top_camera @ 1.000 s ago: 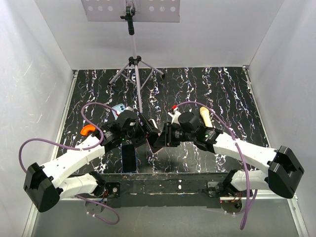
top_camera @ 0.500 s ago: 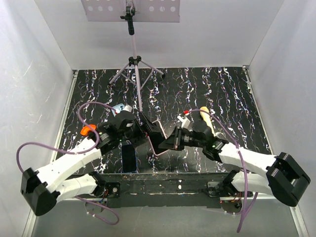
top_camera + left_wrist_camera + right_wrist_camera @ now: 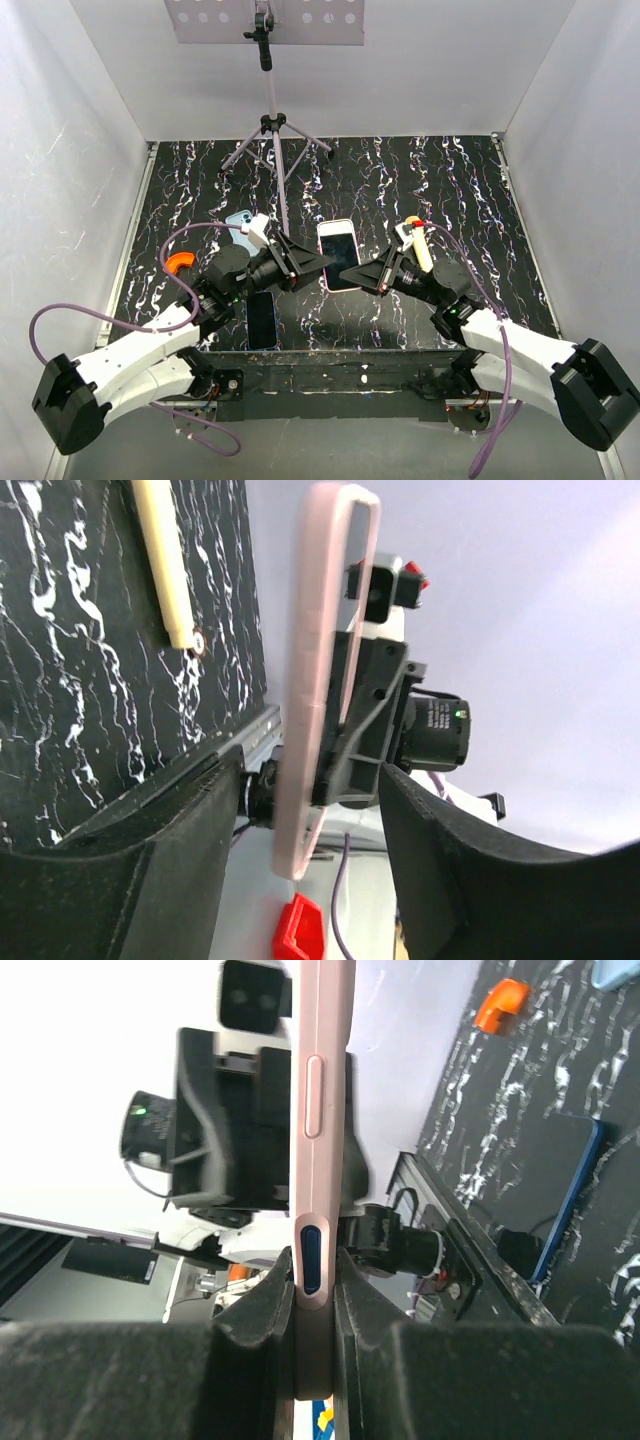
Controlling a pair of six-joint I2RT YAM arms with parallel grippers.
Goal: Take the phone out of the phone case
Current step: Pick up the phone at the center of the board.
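The phone in its pink case (image 3: 340,254) is held up above the table, screen facing the top camera. My right gripper (image 3: 381,276) is shut on its right edge. In the right wrist view the two pads press both faces of the pink case (image 3: 316,1140), with my right gripper (image 3: 315,1280) at the end that has the blue slot. My left gripper (image 3: 302,262) is at the case's left edge. In the left wrist view its fingers (image 3: 450,870) stand wide apart, and the case's edge (image 3: 312,680) sits between them without touching my left gripper (image 3: 310,815).
A dark blue phone (image 3: 262,320) lies flat near the front edge. A light blue case (image 3: 240,220) and an orange piece (image 3: 178,263) lie at the left. A cream tool (image 3: 417,243) lies at the right. A tripod (image 3: 272,130) stands at the back centre.
Both arms have risen, and my right gripper has lifted the cased phone higher over the table. It has turned so its screen faces up.
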